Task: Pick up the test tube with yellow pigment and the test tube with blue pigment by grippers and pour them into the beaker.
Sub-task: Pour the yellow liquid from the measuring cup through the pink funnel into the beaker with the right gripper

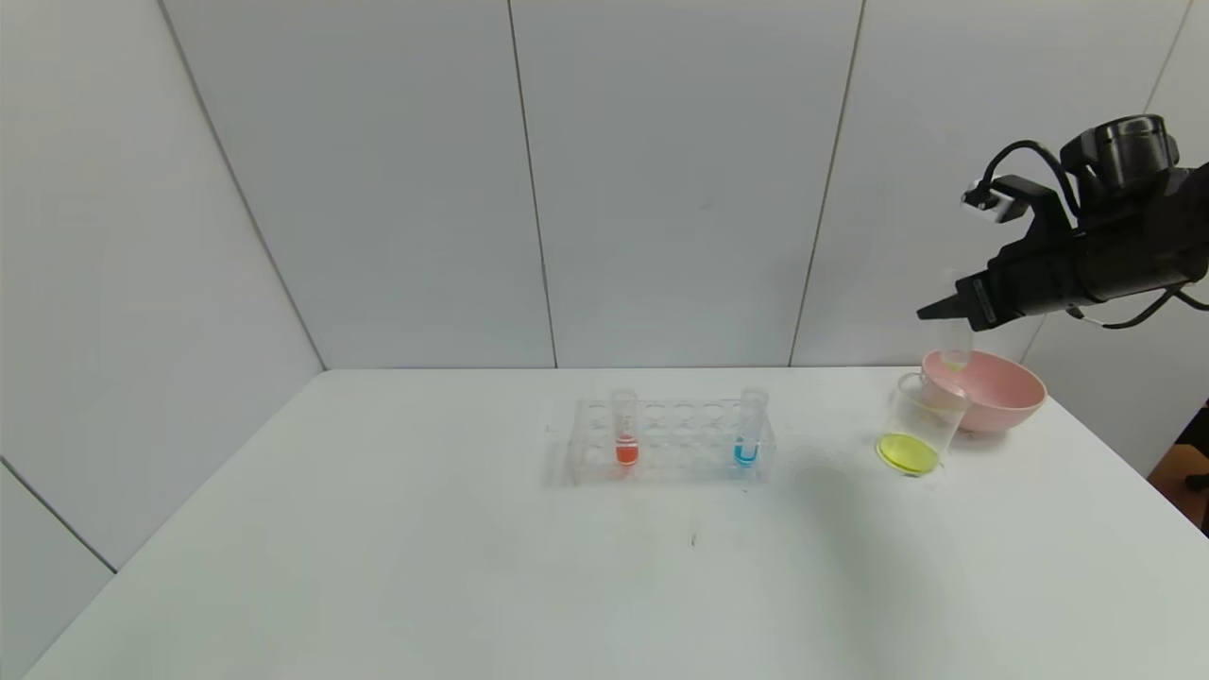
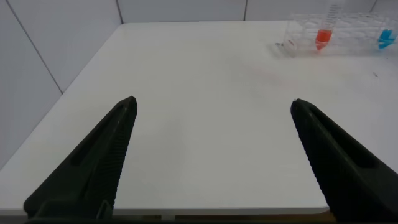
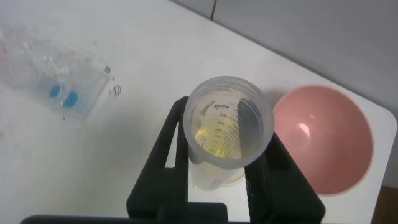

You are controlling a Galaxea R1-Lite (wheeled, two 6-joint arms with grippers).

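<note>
right wrist: yellow tube held over the beaker

the right gripper [image 3: 217, 180] is clamping its black fingers [image 3: 166, 168] on the test tube with yellow pigment [image 3: 227, 121], one finger on each side of the clear wall. the camera is looking straight down the tube's open mouth, where printed scale marks are showing on the inside and a pale yellow tint is lying at the bottom. below the tube, between the fingers, part of the beaker [image 3: 214, 180] is showing. the pink bowl [image 3: 326, 140] is sitting just beside it on the white worktop [image 3: 74, 162]. well apart, the clear rack [image 3: 53, 74] is holding the test tube with blue pigment [image 3: 69, 96], seen as blue spots.
</note>
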